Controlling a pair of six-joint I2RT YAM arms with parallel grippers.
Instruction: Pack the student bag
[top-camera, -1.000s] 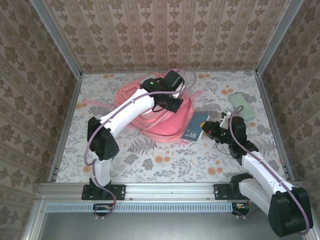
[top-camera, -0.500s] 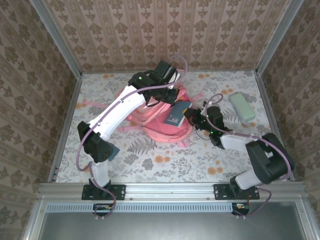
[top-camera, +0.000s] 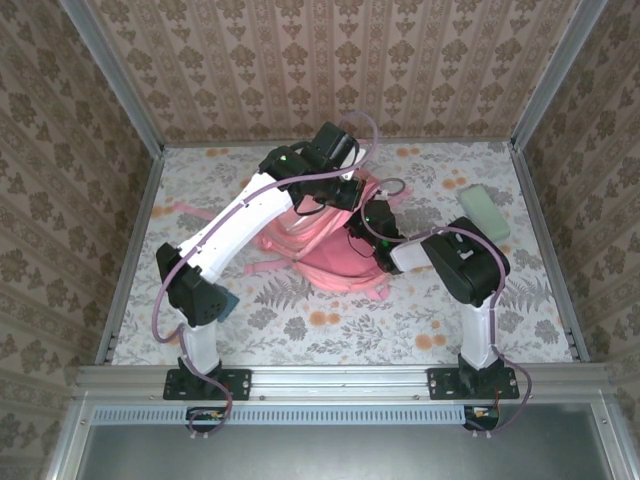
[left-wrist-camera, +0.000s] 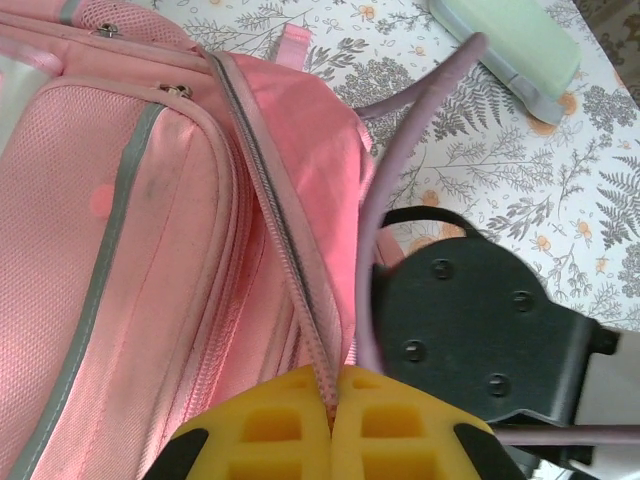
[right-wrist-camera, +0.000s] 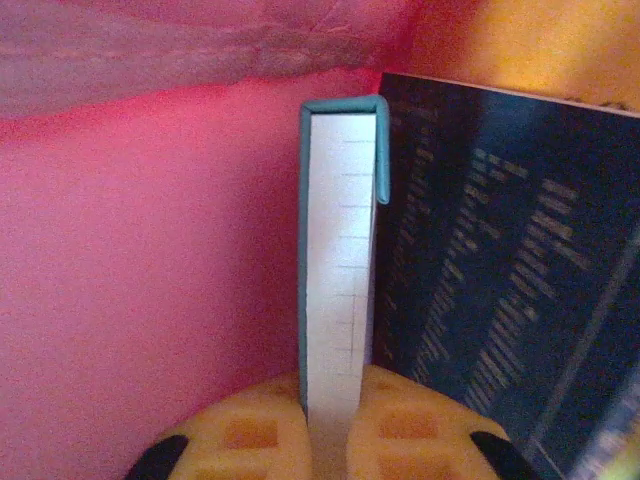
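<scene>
risk one: book (right-wrist-camera: 336, 250) tipping or jamming crooked if let go too early, judged from the pink lining pressing close on its left.
cause: grip on one narrow edge only; soft fabric on its left, a firm dark book cover only on its right.
risk two: bag mouth sagging shut over the right gripper (right-wrist-camera: 332, 405) if the zip edge slips free.
cause: small bite of fabric in the left gripper (left-wrist-camera: 332, 415), taken right at the seam.
risk three: wrists knocking or a cable catching; both crowded over the same opening, purple cable (left-wrist-camera: 372, 250) looping just beside the left pads.
left claw: closed tight, yellow pads pinched on the zip edge of the student bag (top-camera: 325, 262), lifting it.
right claw: narrow, pads clamped on the book's near edge, white pages and teal cover between them, inside the pink interior.
bag place: mid table (top-camera: 300, 325), slightly far of centre, under both wrists.
other: pale green case (top-camera: 483, 212) lying to the far right, well apart from the bag, not yet packed.
</scene>
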